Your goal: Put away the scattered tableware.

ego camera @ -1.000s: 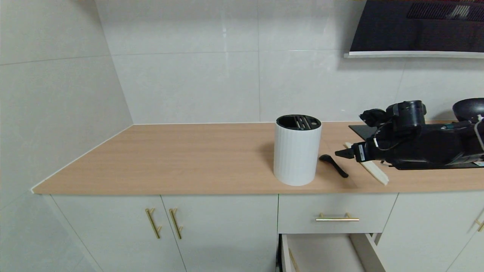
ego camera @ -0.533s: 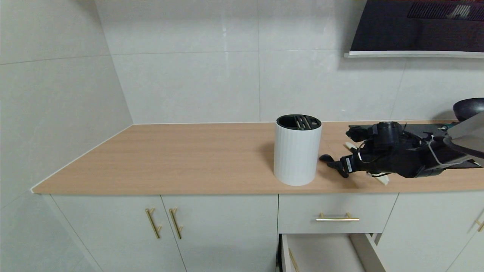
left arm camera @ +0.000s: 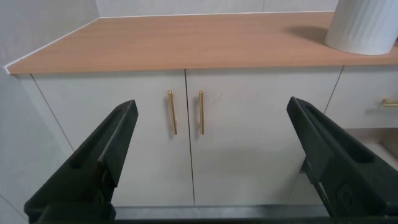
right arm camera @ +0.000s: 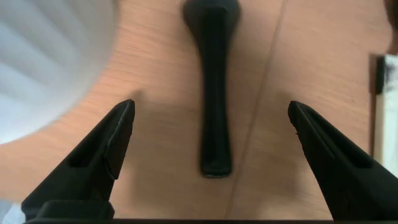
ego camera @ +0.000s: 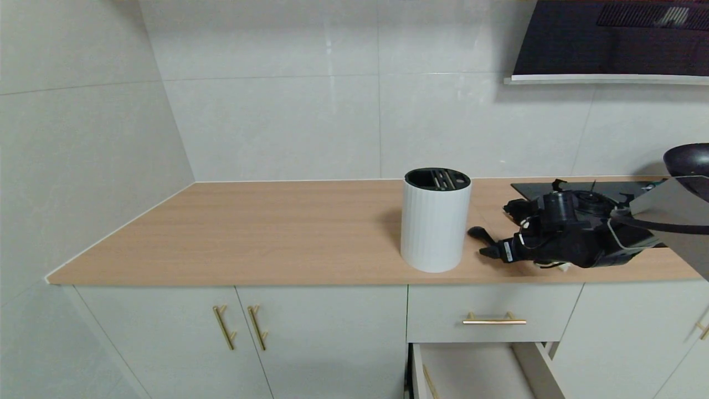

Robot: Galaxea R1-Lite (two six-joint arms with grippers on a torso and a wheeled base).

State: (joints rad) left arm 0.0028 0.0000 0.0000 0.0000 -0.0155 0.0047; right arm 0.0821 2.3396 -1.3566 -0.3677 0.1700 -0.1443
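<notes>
Right wrist view: spread fingers of the right gripper point(right arm camera: 210, 109) straddle a slim black spoon point(right arm camera: 213, 93) lying flat on the counter point(right arm camera: 155, 155), handle end nearest, bowl beyond. A white ribbed holder point(right arm camera: 50, 62) stands just outside one finger. A second ago the gripper hung higher, short of the spoon. The left gripper point(left arm camera: 211, 104) gapes too.

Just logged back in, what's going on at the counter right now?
The right gripper hovers low over the black spoon, open, with a finger on either side of its handle. The spoon lies flat on the counter beside the white holder. The left gripper is open and empty in front of the cabinet doors.
</notes>
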